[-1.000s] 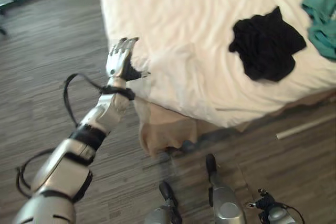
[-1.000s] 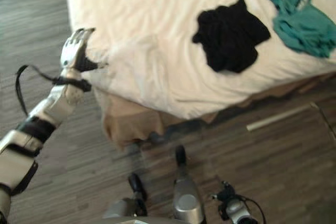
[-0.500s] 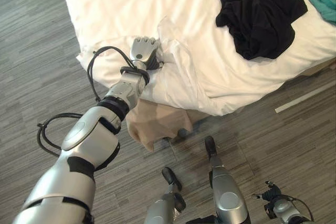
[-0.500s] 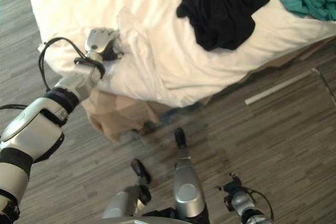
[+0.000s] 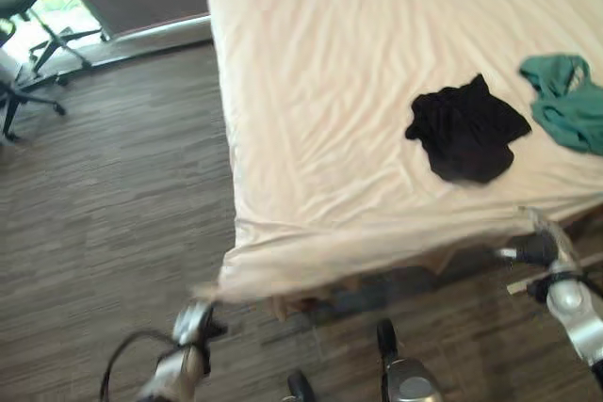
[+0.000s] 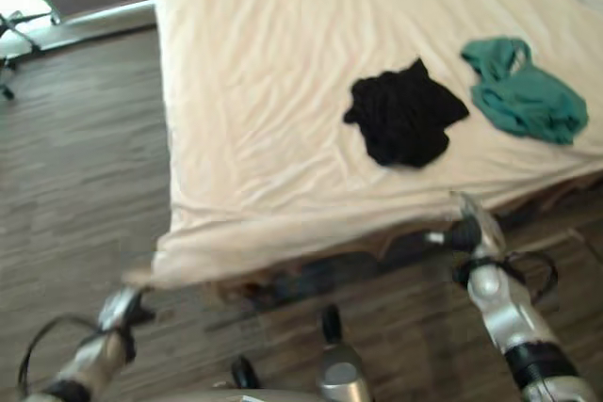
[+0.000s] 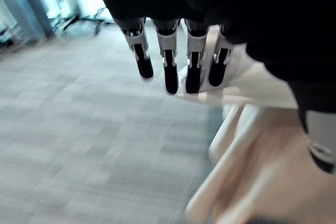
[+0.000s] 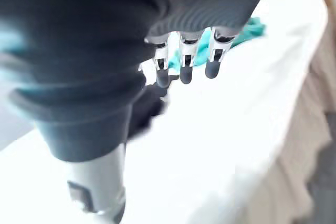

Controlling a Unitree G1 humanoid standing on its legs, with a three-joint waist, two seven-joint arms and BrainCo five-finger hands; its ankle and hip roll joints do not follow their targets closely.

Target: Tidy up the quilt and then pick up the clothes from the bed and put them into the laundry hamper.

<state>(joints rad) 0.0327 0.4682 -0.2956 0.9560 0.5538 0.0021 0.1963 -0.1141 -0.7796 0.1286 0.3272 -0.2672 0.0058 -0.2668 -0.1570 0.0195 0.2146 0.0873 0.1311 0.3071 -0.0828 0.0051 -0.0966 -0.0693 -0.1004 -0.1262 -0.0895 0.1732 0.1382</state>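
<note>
Left hand (image 5: 191, 325) dropped off quilt (image 5: 311, 110); office chair (image 5: 24, 7) beyond bed corner.

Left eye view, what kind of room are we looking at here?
Most likely a bedroom, perhaps doubling as an office: a bed with a cream quilt, a black garment and a teal garment lying on it, wood-look floor, and an office chair by the window.

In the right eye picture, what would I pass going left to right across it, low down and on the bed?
left hand → black garment → right hand → teal garment
</note>
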